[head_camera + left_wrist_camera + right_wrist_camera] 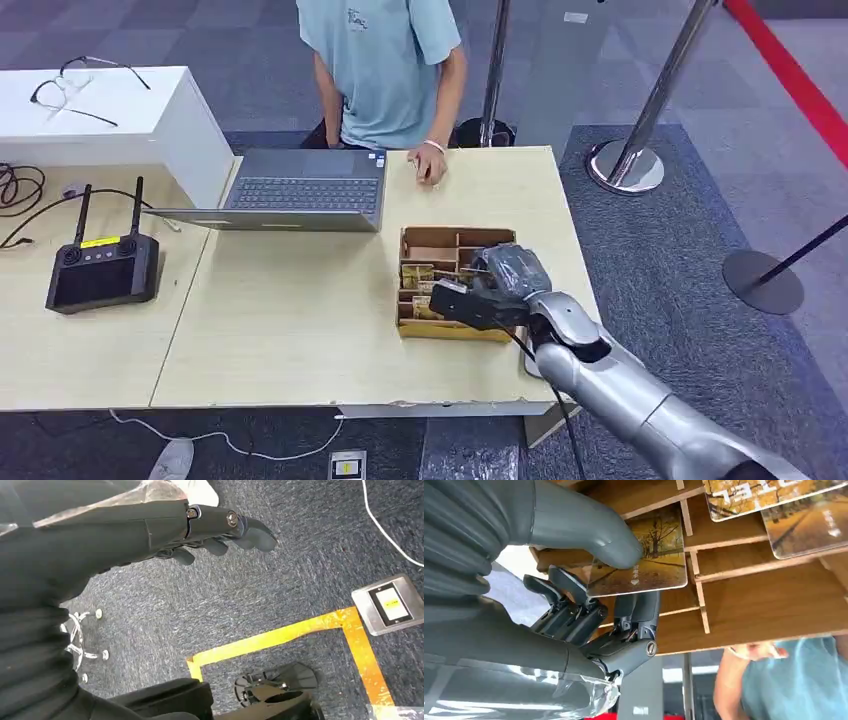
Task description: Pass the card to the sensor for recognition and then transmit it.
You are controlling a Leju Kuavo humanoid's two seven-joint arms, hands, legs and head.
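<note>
Your right hand (589, 595) pinches a card (644, 562) between thumb and fingers, right over the wooden box (432, 250). Left hand (210, 527) hangs over carpet, fingers loosely apart, holding nothing.

The divided wooden box (450, 262) sat at the surface's (300, 330) right end, cards (417, 274) in its left compartments. Behind it to the left lay the laptop (300, 190), a person (385, 70) beyond. Far left rested the remote controller (100, 270).
</note>
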